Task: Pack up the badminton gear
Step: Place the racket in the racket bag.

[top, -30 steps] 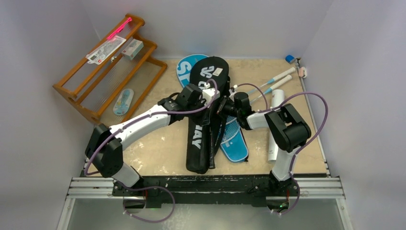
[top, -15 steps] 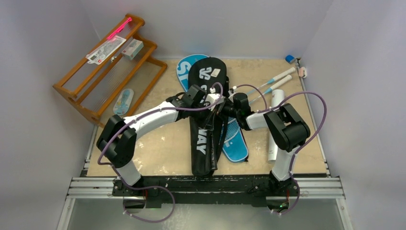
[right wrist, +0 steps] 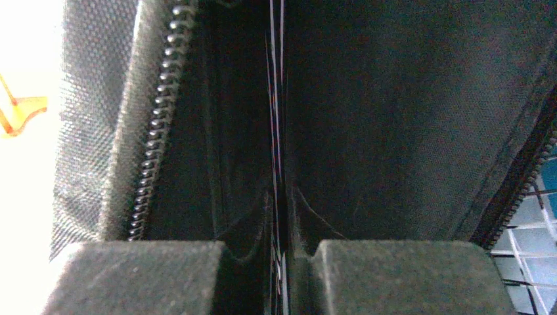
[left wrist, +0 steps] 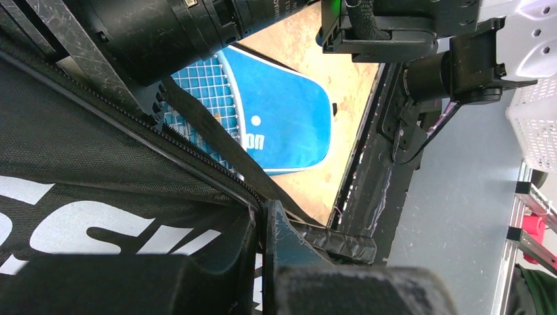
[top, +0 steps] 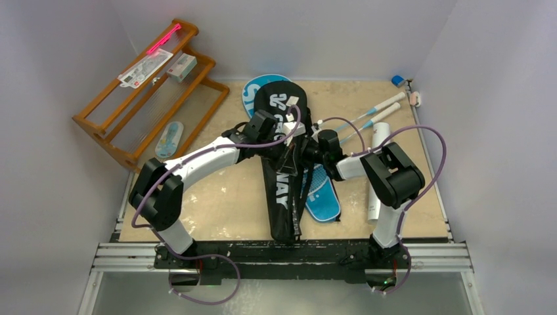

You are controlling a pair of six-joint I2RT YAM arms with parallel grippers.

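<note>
Mostly hidden inside woven black cover (top: 281,190): thin edge (right wrist: 274,164), hard to identify, pinched between right fingers (right wrist: 394,275). Left fingers (left wrist: 284,236) clenched on cover's toothed zipper rim.

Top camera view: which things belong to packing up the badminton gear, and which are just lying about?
Part of the job: black CROSSWAY cover, black racket edge-on inside it, blue cover behind it, bare racket head, two racket handles, white tube.

Just lying about: wooden rack, packets with pink stick on it, pale blue packet at its foot.
</note>
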